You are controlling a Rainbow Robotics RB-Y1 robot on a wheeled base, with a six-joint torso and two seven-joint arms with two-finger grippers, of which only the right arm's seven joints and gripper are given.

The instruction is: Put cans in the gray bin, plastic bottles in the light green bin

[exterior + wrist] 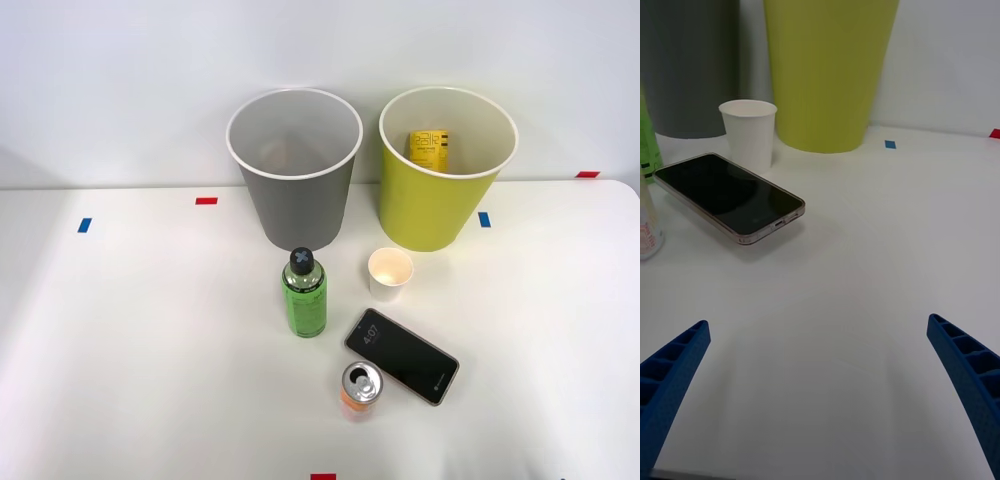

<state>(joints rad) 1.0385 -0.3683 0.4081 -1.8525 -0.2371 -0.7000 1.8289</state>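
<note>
1. Orange and silver-topped, the one can (360,388) on the worktop stands upright at the lower centre of the front view, its pull-tab top facing up; its rim just touches or overlaps the near corner of a phone. In the wrist view a pale sliver of the can (649,225) shows at the frame's left edge.
2. The plastic bottle (304,295), clear with bright green liquid and a black cap, stands upright in the middle of the front view, up and left of the can and apart from it.
3. The gray bin (295,190) sits at upper centre, just behind the bottle. Only a faint brownish reflection shows inside it, no object in view.
4. The light green bin (440,190) stands to the right of the gray one, the two near but not touching. A yellow labelled object (429,148) rests inside against its far wall.
5. A white paper cup (389,273) stands upright and empty-looking just in front of the light green bin, right of the bottle.
6. A dark phone (402,356) lies flat and slanted between the cup and the can, its screen lit with a clock.
7. The right claw (820,375) is spread wide, its blue ribbed fingers (970,367) at the two lower corners of the wrist view, holding nothing, over bare worktop (130,340).
8. Small red and blue tape marks dot the white worktop.
</note>
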